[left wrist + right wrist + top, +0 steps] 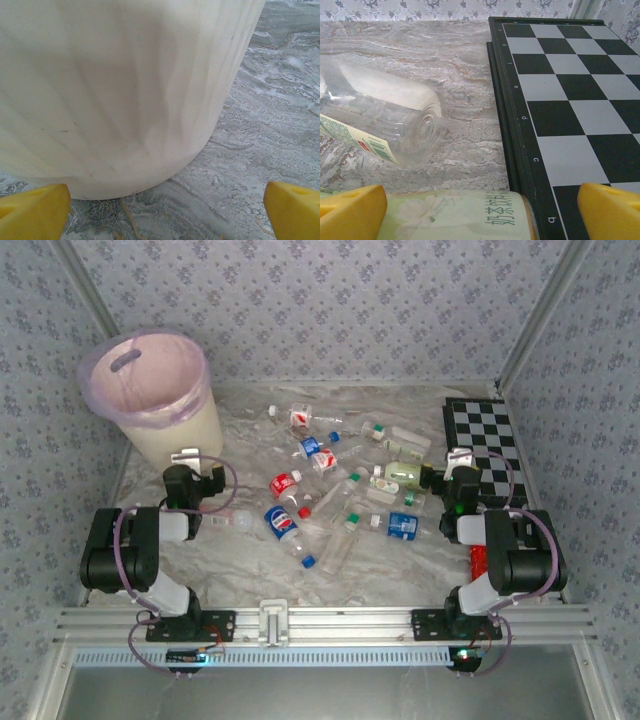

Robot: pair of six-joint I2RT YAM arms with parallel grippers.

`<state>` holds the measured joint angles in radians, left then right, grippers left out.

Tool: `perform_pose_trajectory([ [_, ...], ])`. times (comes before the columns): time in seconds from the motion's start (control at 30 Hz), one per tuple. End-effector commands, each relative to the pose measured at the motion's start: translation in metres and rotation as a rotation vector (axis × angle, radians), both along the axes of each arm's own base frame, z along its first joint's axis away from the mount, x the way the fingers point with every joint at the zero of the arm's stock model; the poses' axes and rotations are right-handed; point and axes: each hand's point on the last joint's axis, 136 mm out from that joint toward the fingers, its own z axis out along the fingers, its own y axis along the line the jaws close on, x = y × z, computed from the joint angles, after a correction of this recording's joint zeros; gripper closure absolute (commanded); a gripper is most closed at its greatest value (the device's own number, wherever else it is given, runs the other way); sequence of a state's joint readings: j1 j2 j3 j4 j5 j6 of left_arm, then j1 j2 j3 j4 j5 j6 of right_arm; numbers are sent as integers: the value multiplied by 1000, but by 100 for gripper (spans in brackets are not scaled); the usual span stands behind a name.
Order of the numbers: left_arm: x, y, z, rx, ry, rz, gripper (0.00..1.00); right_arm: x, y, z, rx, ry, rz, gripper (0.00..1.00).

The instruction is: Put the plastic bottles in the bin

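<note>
While both arms sit folded at the near edge of the marbled grey counter [250, 575], the bin [190, 435] stands upright at the far left corner, cream-white and lined with a pink-lilac bag [105, 380]. The left hand [162, 220] hangs low just in front of the bin's lower wall. In the left wrist view its yellow fingertips [32, 212] sit at the two bottom corners, spread wide, with bare counter between them and nothing gripped. The plastic bottles [340, 485] lie scattered on their sides over the middle of the counter, well apart from the bin. A blue-labelled bottle [283, 523] lies a little to the right of the left arm, and a red-labelled bottle [285, 483] lies just beyond it. The right hand [480, 215] hangs at the right margin of the scatter, its yellow fingertips [610, 210] likewise spread wide. A pale-green-labelled bottle [460, 217] lies on its side between them at the bottom edge of the right wrist view; whether either finger touches it cannot be told. Ahead and to the left, a clear bottle [385, 125] lies on its side with its base toward the camera. A chequered board [483, 445] lies flat at the far right, just beside the right hand. A red cylinder [478, 560] shows partly behind the right arm.
</note>
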<state>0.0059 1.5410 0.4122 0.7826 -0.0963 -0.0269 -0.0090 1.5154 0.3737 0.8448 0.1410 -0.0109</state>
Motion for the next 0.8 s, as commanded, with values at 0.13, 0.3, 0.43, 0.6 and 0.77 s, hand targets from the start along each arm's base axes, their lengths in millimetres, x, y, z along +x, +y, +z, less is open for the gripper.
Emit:
perform_pose_trajectory([
  [0.13,4,0,9,-29,-34,-15,1,1,-1,-3,9,15,0,0],
  [0.3,7,-5,32,3,4,-18,1,-5,-15,39,10,76,-102,0],
  [0.43,-4,-31,64,32,70,-42,1,-29,-12,66,117,223,-187,0],
  [0.6,-36,-86,96,60,159,-89,1,-70,37,86,317,410,-121,0],
  [0.77,-80,-161,116,-83,277,-298,1,-116,123,91,475,580,44,15],
])
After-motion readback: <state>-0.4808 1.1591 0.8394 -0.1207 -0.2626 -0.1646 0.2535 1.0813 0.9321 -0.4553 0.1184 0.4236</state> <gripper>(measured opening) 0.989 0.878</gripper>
